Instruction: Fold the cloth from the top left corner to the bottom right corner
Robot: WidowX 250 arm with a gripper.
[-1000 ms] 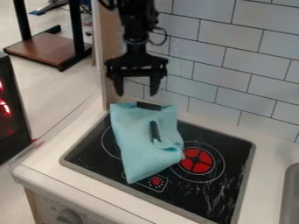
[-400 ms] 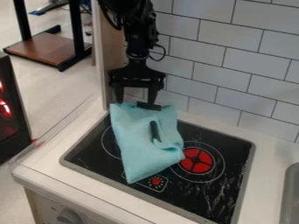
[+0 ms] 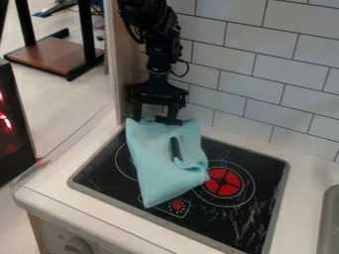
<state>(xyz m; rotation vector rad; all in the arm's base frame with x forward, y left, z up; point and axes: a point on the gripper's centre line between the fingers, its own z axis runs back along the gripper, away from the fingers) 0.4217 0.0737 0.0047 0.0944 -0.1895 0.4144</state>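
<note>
Step in hand, by judgement: the arm [image 3: 159, 54] is lining up for a grasp at the top left corner [image 3: 133, 125] of the cloth [image 3: 162, 176]; the fold toward the bottom right is awaiting that grasp.

Item location: the cloth is lying on the black stove [image 3: 218, 223], set in the white tabletop [image 3: 301, 144]. It is covering part of the left side and reaching close to the red burner [image 3: 224, 182]. Its right side is bunching, and a dark strip [image 3: 169, 120] is showing at its top edge.

Pose: the arm is coming in from the top edge and hanging almost upright before the tiled wall [image 3: 232, 74]. The gripper [image 3: 155, 118] is pointing down over the cloth's upper edge. Its jaws are standing well apart, one beside the top left corner, the other at the dark strip. Whether either is touching fabric, one cannot tell.

Next move, by judgement: the work is calling for a slight lowering with the corner between the jaws, a firm closing, then a low lift and carry diagonally toward the bottom right. The wide spacing is risking a miss of the corner or a pinch of too much fabric.
</note>
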